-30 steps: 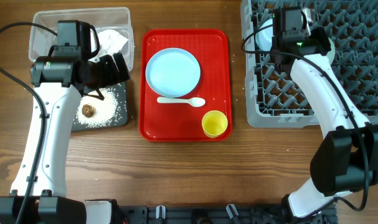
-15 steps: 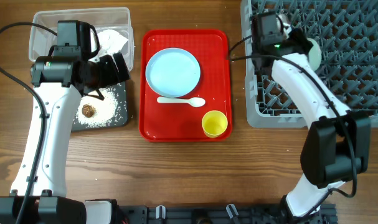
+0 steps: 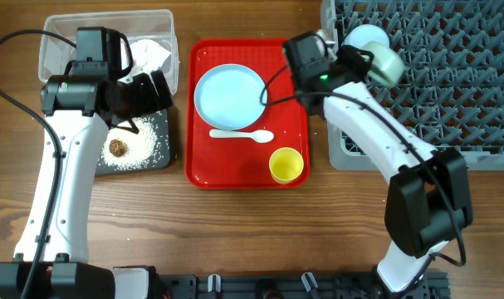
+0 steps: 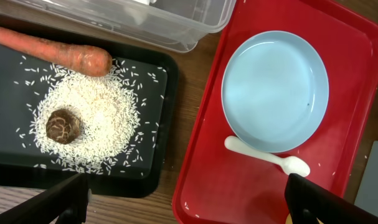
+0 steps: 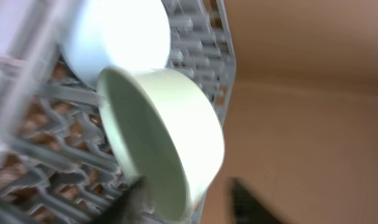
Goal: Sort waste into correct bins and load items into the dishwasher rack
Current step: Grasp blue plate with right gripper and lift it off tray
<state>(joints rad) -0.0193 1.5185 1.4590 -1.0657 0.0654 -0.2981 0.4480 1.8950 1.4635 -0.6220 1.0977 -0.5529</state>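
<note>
Two pale bowls stand in the grey dishwasher rack (image 3: pixel 451 83): one (image 3: pixel 368 36) at the back, the other (image 3: pixel 390 64) on its edge beside it. My right gripper (image 3: pixel 355 60) is open, its blurred fingers either side of that bowl's (image 5: pixel 170 137) lower rim. On the red tray (image 3: pixel 203 166) lie the blue plate (image 3: pixel 230 93), white spoon (image 3: pixel 242 134) and yellow cup (image 3: pixel 286 164). My left gripper (image 4: pixel 189 211) hangs open and empty over the black tray's (image 4: pixel 157 155) right edge. That tray holds the carrot (image 4: pixel 51 53), rice (image 4: pixel 101 112) and a brown lump (image 4: pixel 63 124).
The clear tub (image 3: pixel 61 33) behind the black tray holds a crumpled napkin (image 3: pixel 148 54). A few rice grains lie on the red tray's floor (image 4: pixel 226 180). My right arm reaches from the table's front edge across the rack's left corner.
My right wrist has swung left from over the rack to the red tray's right rim, and its jaws have gone from shut to apart. The left arm has not moved.
</note>
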